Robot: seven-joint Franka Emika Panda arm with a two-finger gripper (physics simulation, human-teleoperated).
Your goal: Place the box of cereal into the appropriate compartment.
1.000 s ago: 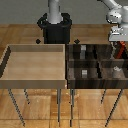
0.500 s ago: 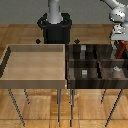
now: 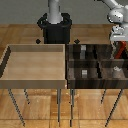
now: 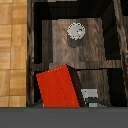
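Observation:
The box of cereal point(image 3: 121, 50) is a thin red box hanging under my gripper point(image 3: 120, 45), which is shut on it at the exterior view's far right. It hovers above the compartment point(image 3: 106, 54), the rear right quarter of the dark-brown bin point(image 3: 70, 67), without touching the floor. In the wrist view the box of cereal point(image 4: 57, 88) fills the near part of the picture, tilted, over a dark wooden section. My fingers are hidden in that view.
A pale undivided wooden tray point(image 3: 10, 60) stands at the exterior view's left, beside the bin. Small grey blocks point(image 3: 84, 73) lie in other sections. A round grey piece point(image 4: 75, 31) sits in a section ahead of the box, and a grey block point(image 4: 90, 95) beside it.
My gripper has sunk slightly toward the bin with the red box still in it. Nothing else has moved.

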